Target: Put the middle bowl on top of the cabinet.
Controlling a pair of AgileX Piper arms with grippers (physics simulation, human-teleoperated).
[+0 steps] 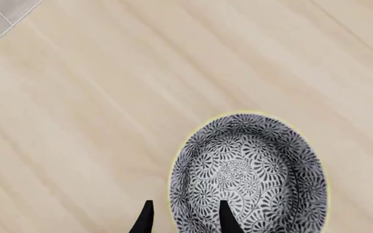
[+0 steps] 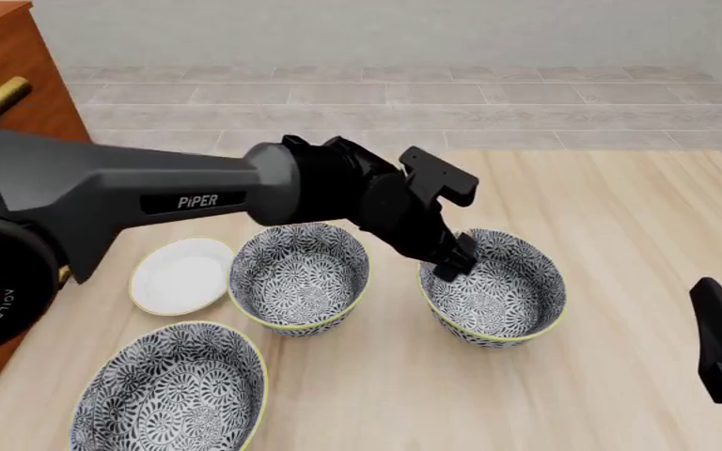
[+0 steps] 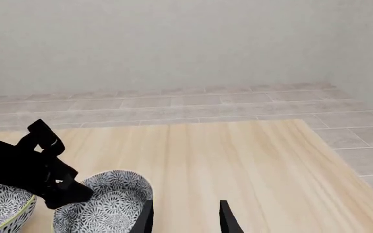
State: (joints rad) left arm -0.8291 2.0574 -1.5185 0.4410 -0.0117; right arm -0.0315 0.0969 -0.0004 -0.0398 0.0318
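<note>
Pale wood table (image 2: pixel 637 216) on a grey tiled floor (image 2: pixel 462 103), with three alike floral bowls and a white plate (image 2: pixel 183 275), all empty. By position the middle bowl (image 2: pixel 298 277) stands upright just beside the plate, between the near bowl (image 2: pixel 166 390) and the right bowl (image 2: pixel 493 287), none of them touching. The cabinet (image 2: pixel 10 66) rises at the far left edge, well above the bowls; only its corner and one brass handle show. The left gripper (image 2: pixel 449 258) hangs over the right bowl, not the middle one: the left wrist view shows its fingers spread wide astride that bowl's rim, one inside and one outside, with no contact to be made out. The right gripper (image 3: pixel 185 208) is parted and empty, low at the near right, well apart from all the bowls. Judged from its look, the bowl is glazed ceramic: rigid, fairly heavy for a two-finger pinch, slick and liable to chip if dropped or knocked against a neighbour. The thin rim is the only part a narrow gripper can span, so the hold should be a wall pinch, one finger inside and one outside, set deep enough that the bowl does not swing or slide out on the lift to the cabinet top.
</note>
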